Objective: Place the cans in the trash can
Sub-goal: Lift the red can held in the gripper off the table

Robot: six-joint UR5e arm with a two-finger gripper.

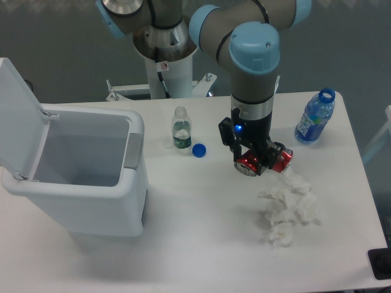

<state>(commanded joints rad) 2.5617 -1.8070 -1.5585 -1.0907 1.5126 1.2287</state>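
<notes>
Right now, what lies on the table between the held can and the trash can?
In the camera view, a small clear bottle and a loose blue cap sit between the red can in the gripper and the open trash can.

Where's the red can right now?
The can lies sideways in the tool, right of centre, high above the table.

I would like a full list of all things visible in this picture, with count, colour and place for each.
trash can: one, white, lid open, left side of table
red can: one, red with silver top, lying sideways in the gripper, centre-right
small bottle: one, clear, uncapped, upright, centre
bottle cap: one, blue, right of the small bottle
large bottle: one, clear with blue label, far right
crumpled tissue: one heap, white, below the red can
table: one, white
gripper: one, black, shut on the red can
</notes>
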